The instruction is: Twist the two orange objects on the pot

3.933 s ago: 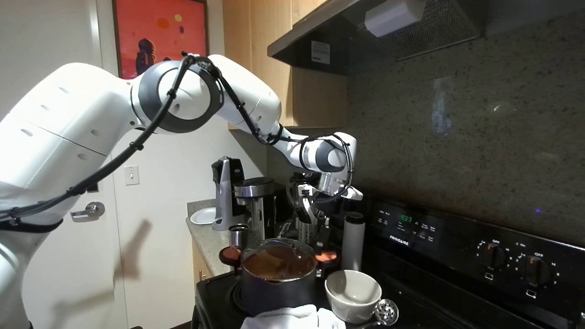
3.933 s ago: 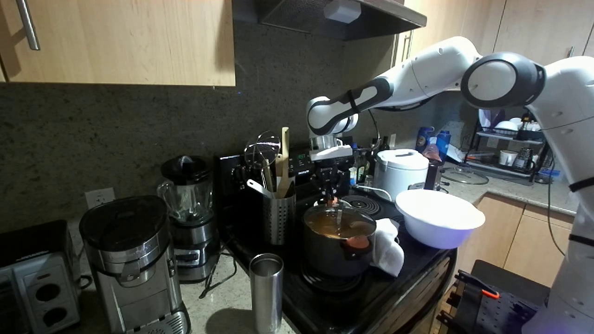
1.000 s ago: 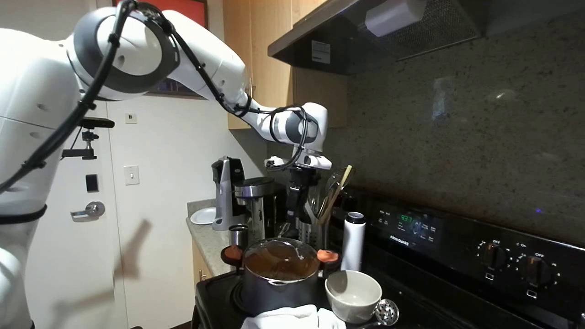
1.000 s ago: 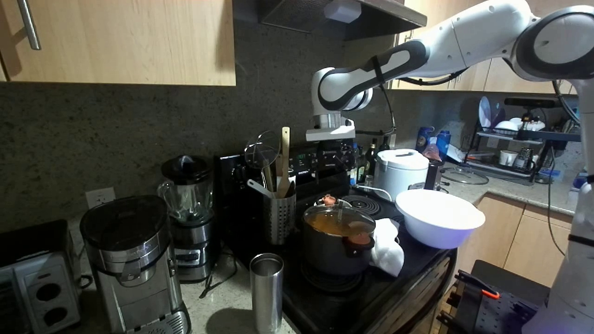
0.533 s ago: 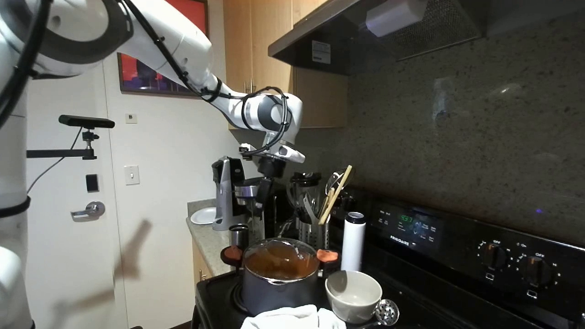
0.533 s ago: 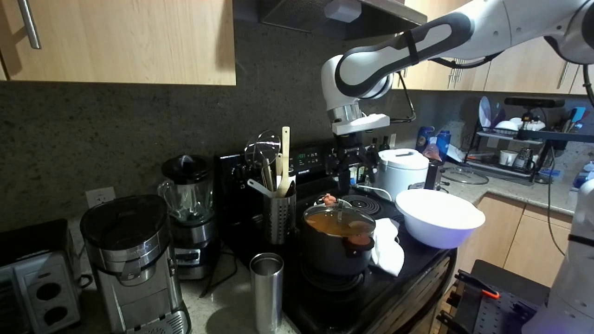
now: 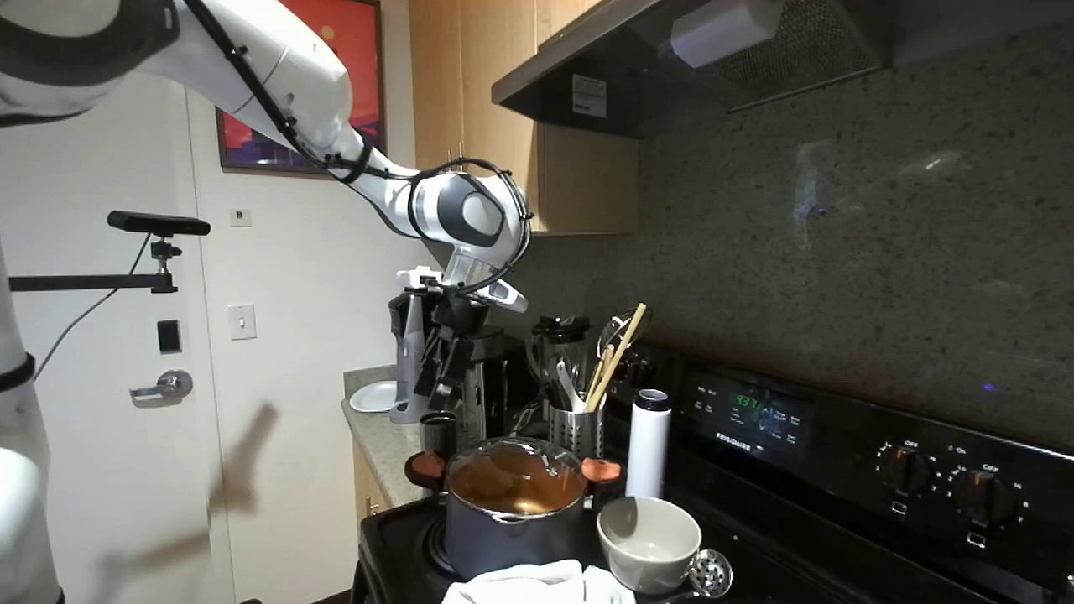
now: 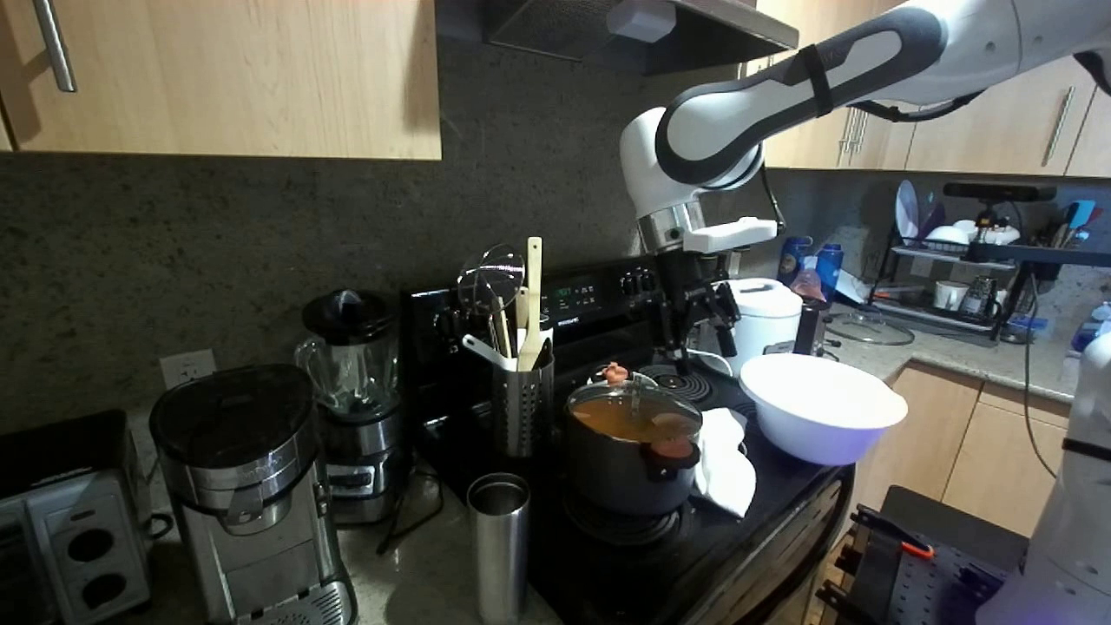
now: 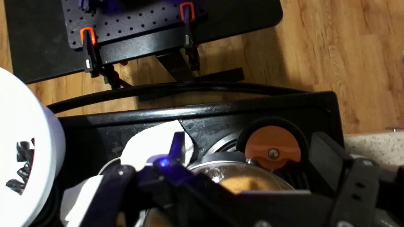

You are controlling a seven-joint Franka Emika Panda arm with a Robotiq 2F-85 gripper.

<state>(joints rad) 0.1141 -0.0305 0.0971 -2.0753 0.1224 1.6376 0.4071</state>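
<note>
The dark pot stands on the stove under a glass lid, with brown food inside. Each of its side handles carries one orange object. The orange object on the door side shows large in the wrist view as an orange disc with a metal screw. The other orange object is on the backsplash side. My gripper hangs tilted in the air above the pot's level, touching neither. Its fingers stand wide apart with nothing held.
A grey-white bowl, a slotted spoon and a white towel lie close to the pot. A utensil holder, a white cylinder and a steel cup stand around it. A large white basin is nearby; the range hood overhangs.
About four seconds ago my gripper was down at the backsplash-side orange object. It has since risen away and swung across toward the door side, tilting. Pot and orange objects look unmoved over the last second.
</note>
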